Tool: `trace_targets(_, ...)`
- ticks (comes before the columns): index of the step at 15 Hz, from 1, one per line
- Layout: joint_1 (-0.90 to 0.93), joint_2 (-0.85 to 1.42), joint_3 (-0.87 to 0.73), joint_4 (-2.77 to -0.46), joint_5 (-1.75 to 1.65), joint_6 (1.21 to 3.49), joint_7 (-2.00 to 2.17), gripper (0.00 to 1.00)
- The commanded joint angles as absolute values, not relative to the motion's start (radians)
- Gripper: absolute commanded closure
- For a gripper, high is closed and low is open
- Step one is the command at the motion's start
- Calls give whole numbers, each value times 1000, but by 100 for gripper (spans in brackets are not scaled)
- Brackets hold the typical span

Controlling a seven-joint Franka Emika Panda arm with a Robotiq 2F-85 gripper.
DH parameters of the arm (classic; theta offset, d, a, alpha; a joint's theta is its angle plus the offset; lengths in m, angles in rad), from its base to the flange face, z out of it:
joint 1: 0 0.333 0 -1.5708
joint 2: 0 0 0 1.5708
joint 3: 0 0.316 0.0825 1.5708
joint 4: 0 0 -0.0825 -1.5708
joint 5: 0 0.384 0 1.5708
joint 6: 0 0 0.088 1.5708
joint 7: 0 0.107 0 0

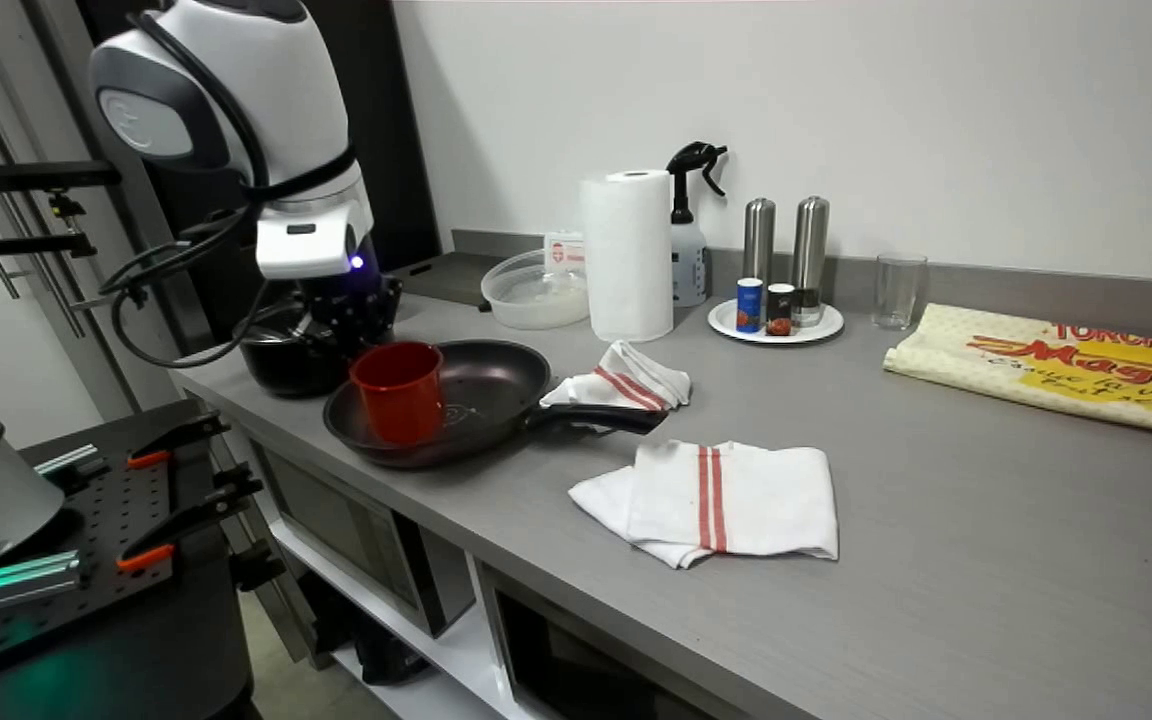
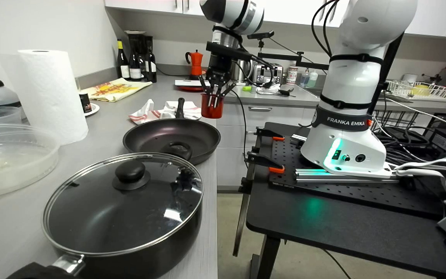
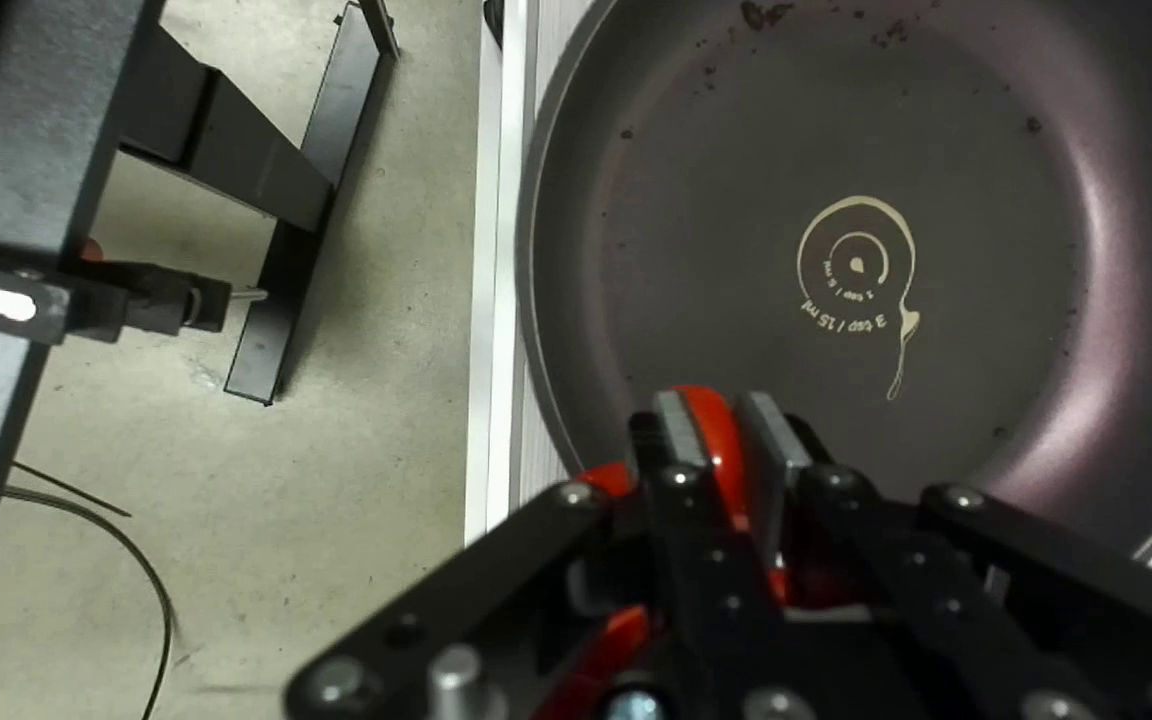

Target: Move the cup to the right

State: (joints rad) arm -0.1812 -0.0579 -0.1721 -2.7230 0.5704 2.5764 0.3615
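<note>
Tool (image 3: 725,427) pointing down, pinching red cup (image 1: 399,395) by its wall; pan (image 2: 151,135) lower

Gray counter (image 1: 936,600) carries frying pan (image 2: 157,135), glass-lidded pot (image 2: 124,211), striped dish towels (image 1: 756,500), paper-towel roll (image 1: 628,260), spray bottle (image 1: 689,265), plate (image 1: 825,324), drinking glass (image 1: 898,292), plastic container (image 1: 521,310)

"Where's the red cup (image 2: 212,112)?"

"In the air by the right side of the frying pan (image 2: 165,133), upright, held at the rim by the gripper (image 2: 213,102)."

"What sits nearest?"

"A black pot (image 2: 168,248) under a glass lid (image 2: 103,211); left of it, a clear plastic container (image 2: 33,174), a paper towel roll (image 2: 58,100) beyond."

"Farther back?"

"Striped towels (image 2: 190,110) past the pan, then a red moka pot (image 2: 196,64)."

"Right?"

"The robot base (image 2: 343,147) on a perforated black board (image 2: 405,195)."
</note>
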Motion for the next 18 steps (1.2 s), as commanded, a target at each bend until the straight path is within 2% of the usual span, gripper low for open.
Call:
trace_targets(1, -191, 11, -185, -2662, 544, 2591, 371, 96)
trace_targets(18, -215, 275, -170, -2432, 517, 2625, 314, 96)
